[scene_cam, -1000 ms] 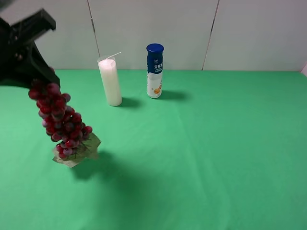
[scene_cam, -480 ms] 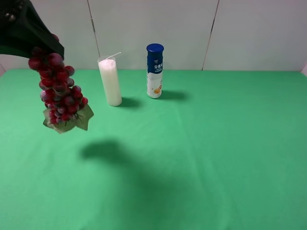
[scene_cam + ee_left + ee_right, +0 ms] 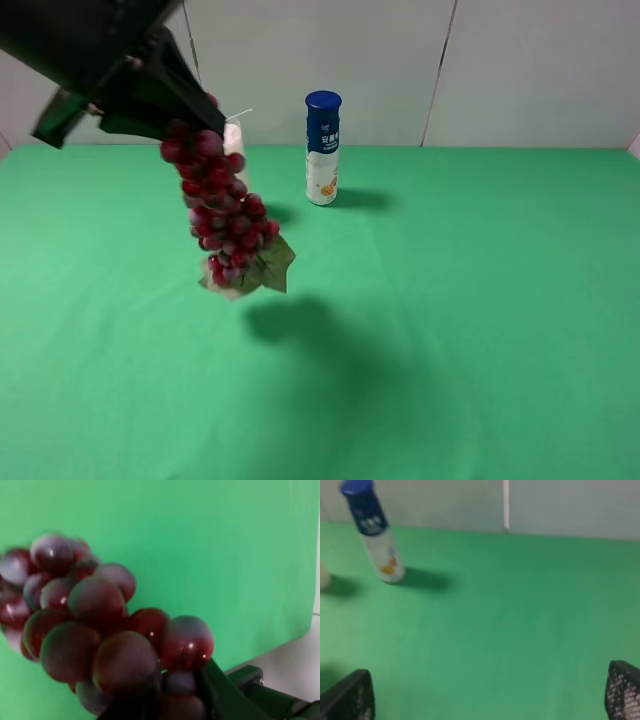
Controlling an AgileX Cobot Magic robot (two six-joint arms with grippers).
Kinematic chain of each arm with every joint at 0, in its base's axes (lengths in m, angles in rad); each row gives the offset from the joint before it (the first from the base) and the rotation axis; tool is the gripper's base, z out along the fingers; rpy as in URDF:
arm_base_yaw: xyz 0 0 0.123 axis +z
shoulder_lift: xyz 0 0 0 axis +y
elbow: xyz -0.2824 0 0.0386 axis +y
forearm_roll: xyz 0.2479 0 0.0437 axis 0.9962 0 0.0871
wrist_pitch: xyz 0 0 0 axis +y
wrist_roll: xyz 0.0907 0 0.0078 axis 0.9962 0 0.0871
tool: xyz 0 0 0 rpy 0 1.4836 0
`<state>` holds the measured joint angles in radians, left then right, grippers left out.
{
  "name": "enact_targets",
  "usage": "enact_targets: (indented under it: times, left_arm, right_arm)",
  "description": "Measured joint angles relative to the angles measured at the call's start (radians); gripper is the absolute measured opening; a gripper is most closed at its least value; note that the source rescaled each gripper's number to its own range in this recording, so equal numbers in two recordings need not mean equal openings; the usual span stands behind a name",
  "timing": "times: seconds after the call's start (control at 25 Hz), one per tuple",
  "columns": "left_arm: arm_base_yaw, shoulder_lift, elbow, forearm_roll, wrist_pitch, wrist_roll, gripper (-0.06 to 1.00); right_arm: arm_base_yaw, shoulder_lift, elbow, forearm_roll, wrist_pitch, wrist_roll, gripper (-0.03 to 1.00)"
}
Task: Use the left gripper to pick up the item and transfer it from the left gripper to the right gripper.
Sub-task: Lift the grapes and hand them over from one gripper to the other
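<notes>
Exterior high view: the item (image 3: 225, 215), a long bunch of dark red-purple grapes with a tan-green leaf at its lower end, hangs in the air clear of the green counter (image 3: 480, 320). Your left gripper (image 3: 190, 122) is clamped on the bunch's top end. The left wrist view shows glossy grapes pressed against a black finger (image 3: 225, 692). Your right gripper (image 3: 487, 697) is spread wide and holds nothing. A glass of white drink with a straw stands partly hidden behind the bunch. Near it is a blue-capped bottle (image 3: 322, 150), its label writing too small to read.
</notes>
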<state>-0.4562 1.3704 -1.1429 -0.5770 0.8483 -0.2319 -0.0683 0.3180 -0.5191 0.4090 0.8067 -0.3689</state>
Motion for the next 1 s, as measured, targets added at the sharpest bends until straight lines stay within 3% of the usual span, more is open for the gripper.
enact_targets:
  times: [0.2, 0.4, 0.6, 1.0]
  left_arm:
    - [-0.081, 0.099, -0.052, 0.001, -0.028, 0.004, 0.01]
    - [-0.146, 0.206, -0.195, 0.021, -0.022, 0.006, 0.00]
    - [-0.193, 0.305, -0.346, 0.030, 0.021, 0.027, 0.00]
    - [-0.246, 0.428, -0.559, 0.032, 0.099, 0.060, 0.00]
  right_arm:
    - [0.000, 0.114, 0.000, 0.139, -0.071, -0.142, 1.00]
    - [0.005, 0.172, 0.000, 0.251, -0.102, -0.246, 1.00]
    - [0.085, 0.229, 0.000, 0.278, -0.132, -0.305, 1.00]
    - [0.266, 0.461, 0.000, 0.308, -0.299, -0.408, 1.00]
